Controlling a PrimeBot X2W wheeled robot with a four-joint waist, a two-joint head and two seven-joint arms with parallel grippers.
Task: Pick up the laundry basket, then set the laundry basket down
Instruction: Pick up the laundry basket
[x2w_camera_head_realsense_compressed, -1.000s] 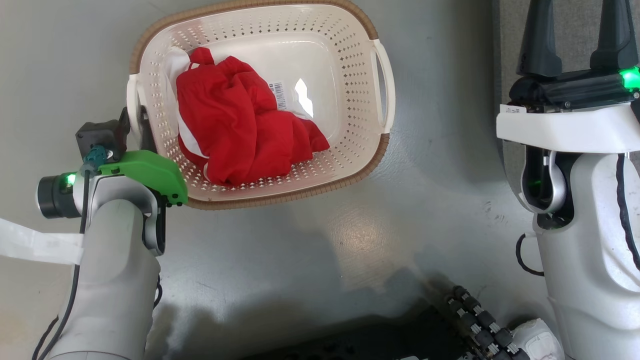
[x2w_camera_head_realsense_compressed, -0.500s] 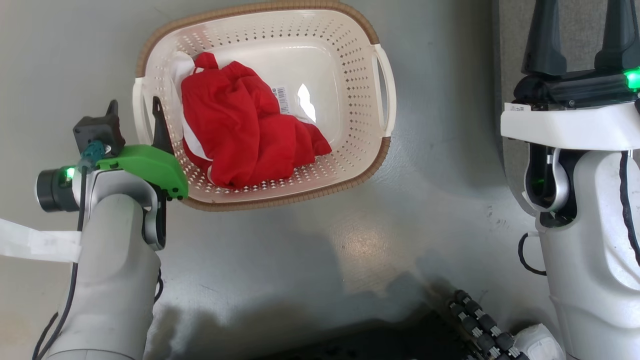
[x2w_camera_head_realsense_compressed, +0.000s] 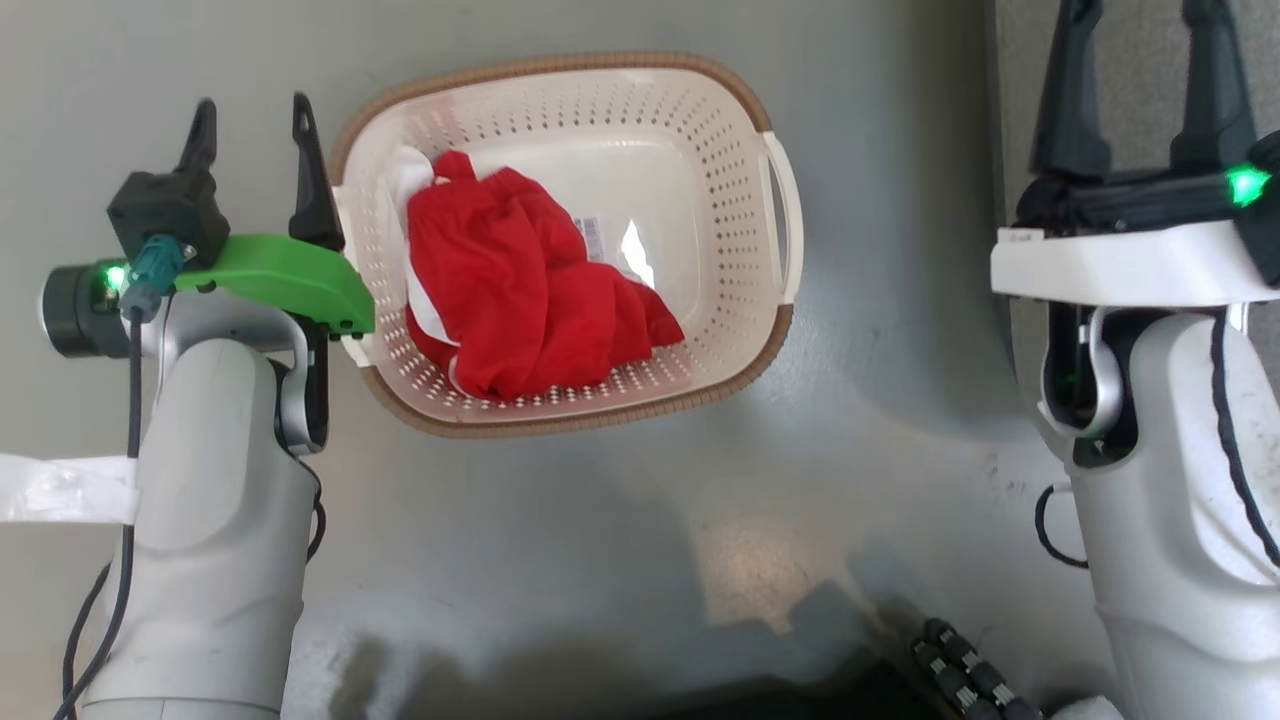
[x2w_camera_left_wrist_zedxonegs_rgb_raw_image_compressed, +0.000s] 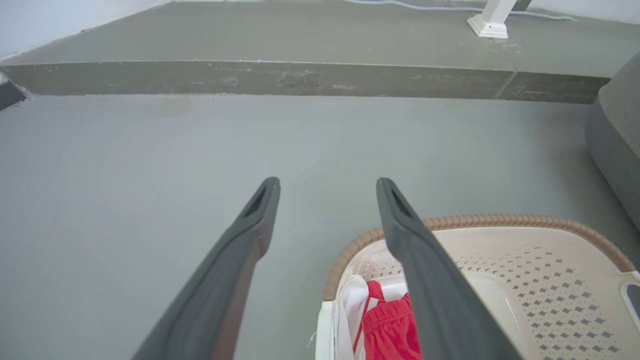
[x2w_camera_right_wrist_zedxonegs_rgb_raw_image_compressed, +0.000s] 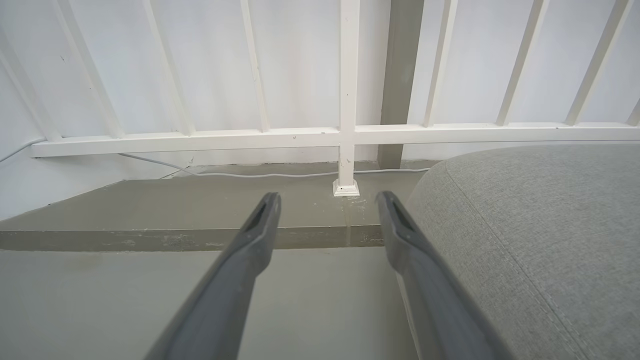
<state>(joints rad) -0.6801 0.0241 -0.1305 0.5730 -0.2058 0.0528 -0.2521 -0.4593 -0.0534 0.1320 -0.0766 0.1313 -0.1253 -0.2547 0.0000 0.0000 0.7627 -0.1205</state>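
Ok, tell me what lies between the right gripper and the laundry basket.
In the head view, bare grey floor and the edge of grey upholstery separate the right gripper from the laundry basket.

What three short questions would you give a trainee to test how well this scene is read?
1. True or false: the left gripper is shut on the basket.
2. What colour is the cloth lying in the basket? A blue, B red, C green.
3. Fill in: the fingers of the right gripper stand ___ (open or shut).

Key: 1 false, its fingers are apart and hold nothing; 2 B; 3 open.
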